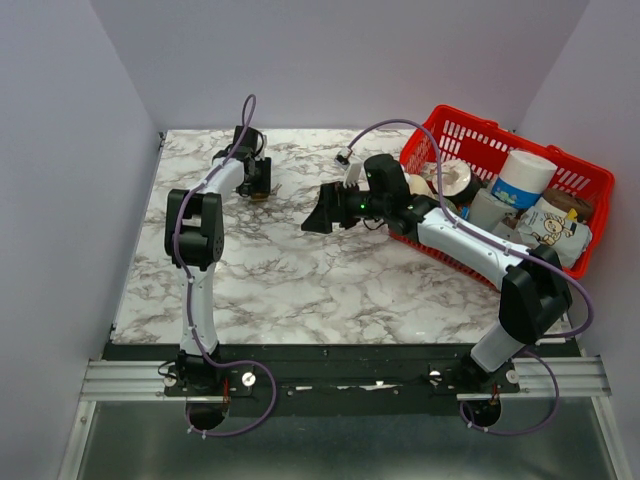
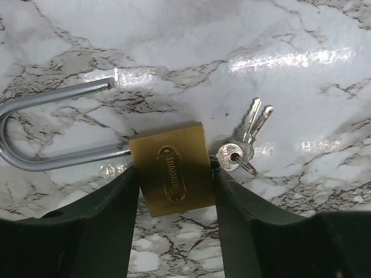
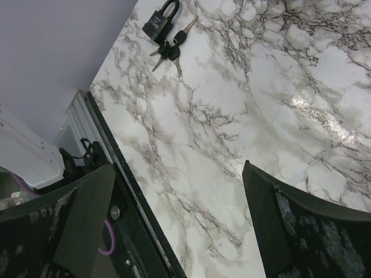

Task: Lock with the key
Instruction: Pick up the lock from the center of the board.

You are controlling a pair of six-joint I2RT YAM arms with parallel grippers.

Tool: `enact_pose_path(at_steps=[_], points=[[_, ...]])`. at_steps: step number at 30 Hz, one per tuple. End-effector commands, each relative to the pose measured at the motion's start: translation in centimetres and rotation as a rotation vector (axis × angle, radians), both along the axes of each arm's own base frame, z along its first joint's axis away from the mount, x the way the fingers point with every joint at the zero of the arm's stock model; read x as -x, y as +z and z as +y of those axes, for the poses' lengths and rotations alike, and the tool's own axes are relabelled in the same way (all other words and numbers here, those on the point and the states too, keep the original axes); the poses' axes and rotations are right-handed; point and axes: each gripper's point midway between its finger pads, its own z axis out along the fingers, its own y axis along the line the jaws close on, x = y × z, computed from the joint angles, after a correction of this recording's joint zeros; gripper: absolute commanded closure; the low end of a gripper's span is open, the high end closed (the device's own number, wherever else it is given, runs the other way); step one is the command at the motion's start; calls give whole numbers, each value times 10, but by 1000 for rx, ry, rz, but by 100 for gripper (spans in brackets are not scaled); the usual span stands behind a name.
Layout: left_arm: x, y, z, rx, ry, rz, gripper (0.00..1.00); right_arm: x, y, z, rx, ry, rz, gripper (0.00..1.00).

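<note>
- Black right gripper [image 1: 318, 215] hangs over the marble table [image 1: 300, 290], just off the left side of the red basket [image 1: 478, 126], its jaws spread wide with nothing between them
- Brass padlock [image 2: 171, 159] lies flat well apart from the basket, across the table toward the far left corner; the left gripper [image 2: 175, 185] is clamped on its body, with one of its fingers [image 2: 116, 226] against the shackle end and the other against the key end
- Steel shackle [image 2: 69, 160] stands swung out, its free tip clear of the body, so the locking is not yet done; a bunch of keys [image 2: 235, 155] touches the body's bottom face, and one looks seated in the keyhole, though that is not certain
- Handling, as a judgement: the body should be dense, rigid and smooth, likely to skate on the glossy marble unless pinned, as it is now; the keys are thin and loose on their ring, so the seated key's flat head is the place to pinch
- The left wrist view best shows the open shackle and the keys; from above the gripper hides the shackle, but the keys show just right of it
- The right wrist view best shows a dark padlock [image 3: 157, 24] with its own keys [image 3: 171, 49] far ahead of the fingers; it lies across the table from the basket, at the far left corner
</note>
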Motion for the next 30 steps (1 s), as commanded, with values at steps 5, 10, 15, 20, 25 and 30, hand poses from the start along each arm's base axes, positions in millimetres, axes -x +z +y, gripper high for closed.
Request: enact_pose_path(at_steps=[5,10,15,20,25,30], points=[[29,4,11,-48,58,21,85,-9,10,-5,-9,2,-24,0],[60,36,11,-50,20,-37,100,-6,6,-11,0,13,-15,0],[93,57,5,-52,-51,-86,100,-1,3,-11,-3,23,12,0],[134,61,-6,-41,-156,-110,100,2,2,-7,-15,35,43,0],[156,95,-13,-42,-277,-251,100,3,7,1,-51,62,94,0],[179,142,-28,-14,-423,-430,100,7,16,11,-107,103,132,0]])
